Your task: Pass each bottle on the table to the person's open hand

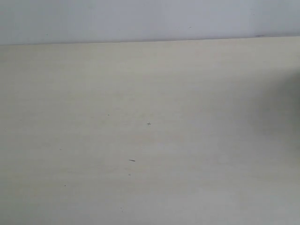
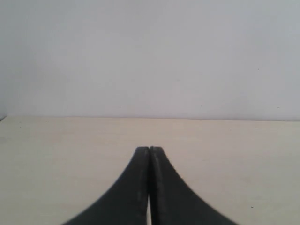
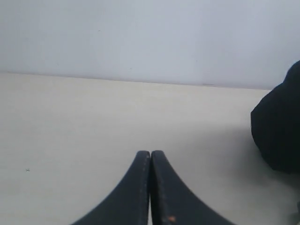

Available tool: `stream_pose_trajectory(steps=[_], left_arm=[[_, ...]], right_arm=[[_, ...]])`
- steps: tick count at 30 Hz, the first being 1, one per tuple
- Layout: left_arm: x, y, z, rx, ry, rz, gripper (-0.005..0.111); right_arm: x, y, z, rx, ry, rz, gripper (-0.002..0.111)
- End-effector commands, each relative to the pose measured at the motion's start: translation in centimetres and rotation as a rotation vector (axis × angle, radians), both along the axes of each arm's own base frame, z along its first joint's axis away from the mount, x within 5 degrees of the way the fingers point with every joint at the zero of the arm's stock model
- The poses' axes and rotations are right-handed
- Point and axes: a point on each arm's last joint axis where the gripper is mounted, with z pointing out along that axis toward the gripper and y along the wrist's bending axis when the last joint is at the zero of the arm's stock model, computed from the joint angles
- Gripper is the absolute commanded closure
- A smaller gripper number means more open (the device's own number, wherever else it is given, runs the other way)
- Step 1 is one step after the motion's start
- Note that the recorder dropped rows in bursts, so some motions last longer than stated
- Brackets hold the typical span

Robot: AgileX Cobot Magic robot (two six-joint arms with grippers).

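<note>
No bottle shows in any view, and no hand either. The cream-beige table (image 1: 150, 140) fills the exterior view, bare except for a few tiny dark specks; neither gripper appears there. In the left wrist view my left gripper (image 2: 149, 149) is shut, its two black fingers pressed together over the table (image 2: 70, 154) with nothing between them. In the right wrist view my right gripper (image 3: 150, 153) is likewise shut and empty above the table (image 3: 70, 122).
A pale grey-white wall (image 1: 150, 18) rises behind the table's far edge. A large dark rounded shape (image 3: 279, 126) stands at one side of the right wrist view, casting a shadow on the table; a faint dark shade (image 1: 293, 101) shows at the exterior view's right edge.
</note>
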Motion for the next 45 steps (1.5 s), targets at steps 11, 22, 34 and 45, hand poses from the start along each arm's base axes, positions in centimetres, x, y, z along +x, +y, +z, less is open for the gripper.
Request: stream_pose_trajectory(steps=[11,22,34,45], left_arm=[[-0.1,0.0,0.1,-0.001,-0.012,-0.003,0.107],[-0.1,0.0,0.1,-0.001,-0.012,-0.003,0.107],[-0.1,0.0,0.1,-0.001,-0.012,-0.003,0.107],[-0.1,0.0,0.1,-0.001,-0.012,-0.003,0.107]], right_arm=[[0.0,0.0,-0.1,0.004,-0.016,-0.004,0.108],[0.0,-0.3,0.3,-0.033,-0.081,-0.023,0.108],[3.1,0.2,-5.9,0.033,-0.486,-0.059,0.108],[2.8,-0.3,-11.6,0.053,-0.352,-0.161,0.108]])
